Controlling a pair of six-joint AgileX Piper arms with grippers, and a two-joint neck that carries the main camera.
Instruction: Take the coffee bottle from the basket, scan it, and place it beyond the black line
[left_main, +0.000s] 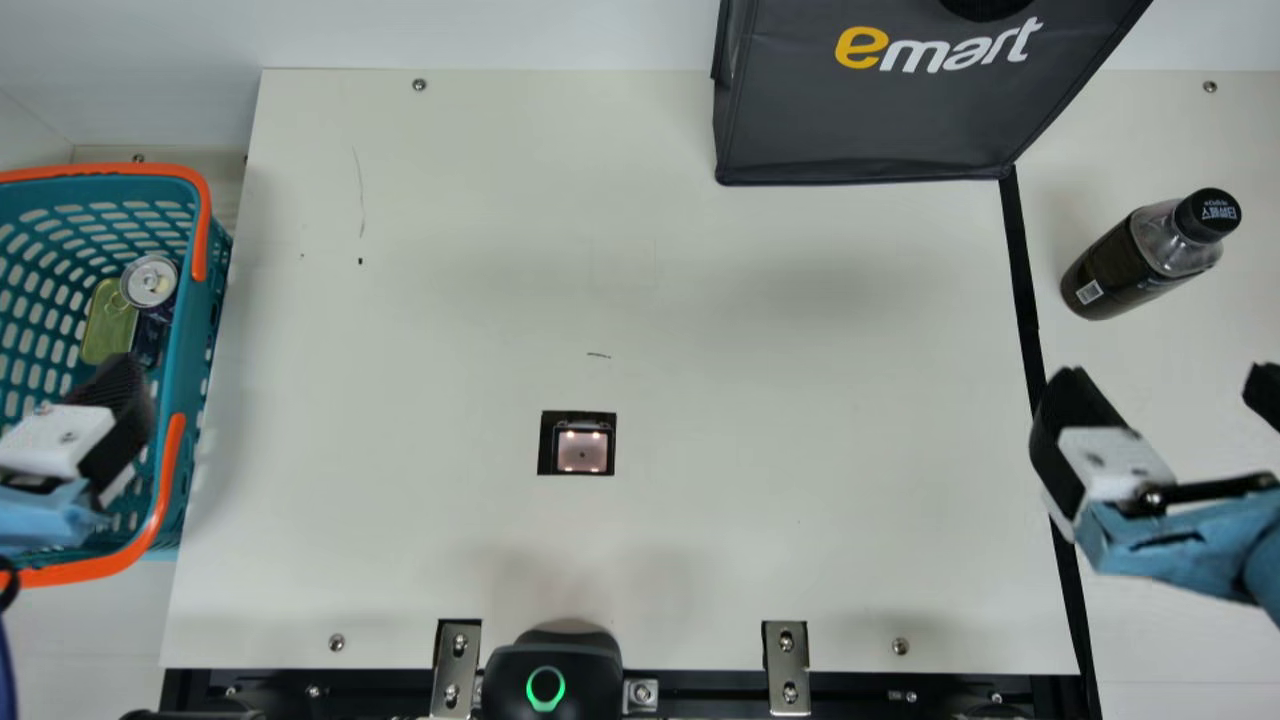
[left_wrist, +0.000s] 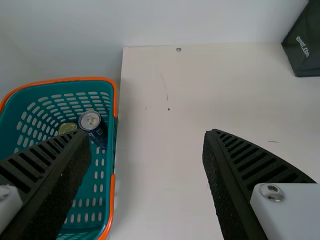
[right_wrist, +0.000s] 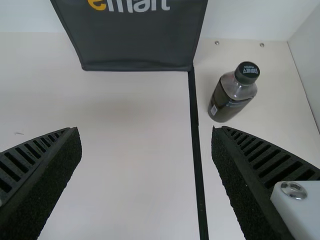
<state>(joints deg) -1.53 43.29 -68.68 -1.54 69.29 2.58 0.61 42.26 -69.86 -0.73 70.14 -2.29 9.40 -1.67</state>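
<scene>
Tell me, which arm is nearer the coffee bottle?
The right. The right gripper hangs open on the near side of the bottle, by the black line; the left gripper is across the table, over the basket.

"From up here at my desk, where does my main view look from?"

"High over the cream table (left_main: 700, 560), I'd say, looking steeply down with the back wall (left_main: 500, 30) ahead. It's my widest."

"And my left wrist view?"

"Above the table's left part, slanting down and forward. It shares the basket (left_main: 178, 380) with the main view."

"My right one faces the same wall from above the black line (left_main: 1022, 280), sharing that and the coffee bottle (left_main: 1120, 265) with the main."

"All three catch the bag (left_main: 860, 120), my left only its corner, and the short dark mark (left_main: 598, 355)."
</scene>
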